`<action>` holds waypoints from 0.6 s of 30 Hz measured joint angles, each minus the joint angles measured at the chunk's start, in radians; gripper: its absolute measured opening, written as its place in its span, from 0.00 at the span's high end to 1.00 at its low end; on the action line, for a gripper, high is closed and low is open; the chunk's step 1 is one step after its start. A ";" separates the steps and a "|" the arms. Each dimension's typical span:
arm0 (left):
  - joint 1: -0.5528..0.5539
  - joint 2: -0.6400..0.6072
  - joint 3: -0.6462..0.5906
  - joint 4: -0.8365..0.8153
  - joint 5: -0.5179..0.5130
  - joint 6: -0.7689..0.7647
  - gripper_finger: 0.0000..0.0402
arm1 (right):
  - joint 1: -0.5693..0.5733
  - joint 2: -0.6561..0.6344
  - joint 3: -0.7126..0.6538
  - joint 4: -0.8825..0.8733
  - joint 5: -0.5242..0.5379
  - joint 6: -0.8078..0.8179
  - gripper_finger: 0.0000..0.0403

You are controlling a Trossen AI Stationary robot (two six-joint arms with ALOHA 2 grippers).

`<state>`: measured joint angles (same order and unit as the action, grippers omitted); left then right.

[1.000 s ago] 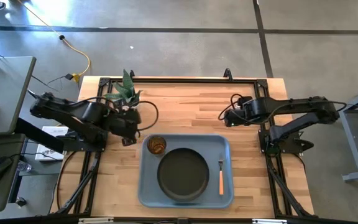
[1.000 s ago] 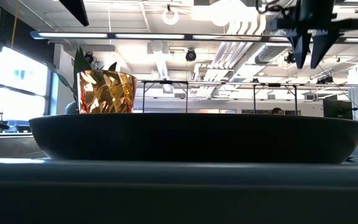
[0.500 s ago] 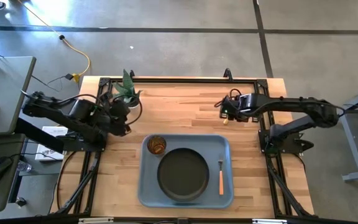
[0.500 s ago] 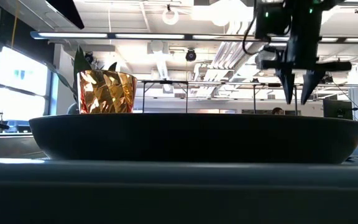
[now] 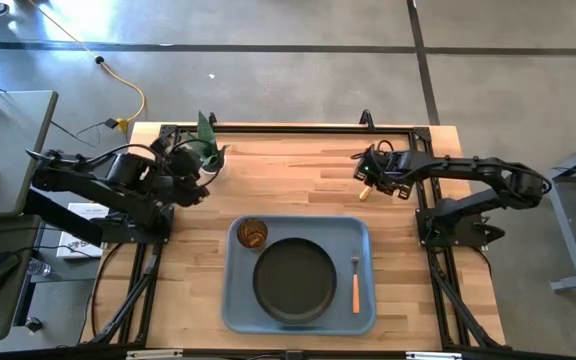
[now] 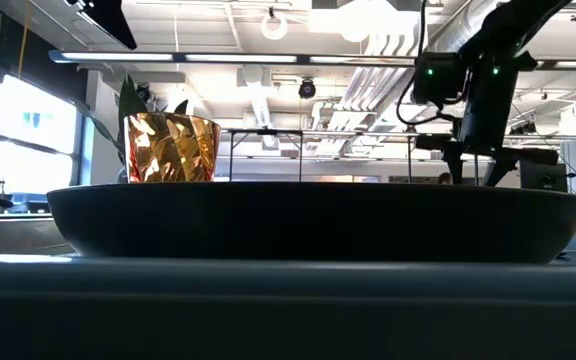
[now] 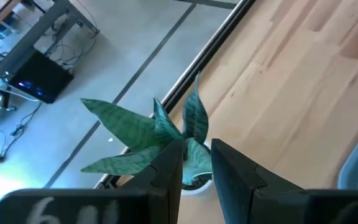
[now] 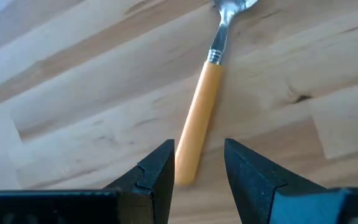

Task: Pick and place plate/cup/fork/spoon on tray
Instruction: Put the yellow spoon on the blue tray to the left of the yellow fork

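Two arms reach over the wooden desk (image 5: 298, 175). Right gripper (image 8: 197, 163), fingers apart, straddles the spoon (image 8: 205, 98); left gripper (image 7: 196, 163), fingers apart, hovers by the potted plant (image 7: 160, 134). Grey concrete floor (image 5: 368, 60) surrounds the desk.

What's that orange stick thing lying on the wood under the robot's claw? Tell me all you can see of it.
It is the spoon: a light orange handle, looking like plastic, joined by a ribbed collar to a thin shiny metal neck. Its bowl is mostly cut off in the right wrist view. It lies flat on the bare wooden table, outside the tray, near the far right side. The right gripper hangs open over the handle's end, one finger on each side; whether it touches is unclear.
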<state>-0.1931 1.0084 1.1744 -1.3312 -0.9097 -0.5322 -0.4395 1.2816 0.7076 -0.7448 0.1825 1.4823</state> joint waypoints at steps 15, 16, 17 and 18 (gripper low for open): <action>0.067 0.000 0.000 -0.001 0.001 0.012 0.82 | -0.116 0.067 -0.026 0.086 -0.025 -0.024 0.67; 0.070 0.000 0.000 -0.001 0.001 0.012 0.82 | -0.121 0.078 -0.026 0.086 -0.028 -0.025 0.67; 0.072 0.000 0.000 -0.001 0.001 0.012 0.82 | -0.125 0.090 -0.026 0.087 -0.034 -0.026 0.67; 0.074 0.000 0.000 -0.001 0.001 0.012 0.82 | -0.128 0.104 -0.026 0.086 -0.037 -0.027 0.67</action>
<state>-0.1191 1.0084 1.1744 -1.3323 -0.9085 -0.5198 -0.5675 1.3852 0.6819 -0.6586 0.1454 1.4553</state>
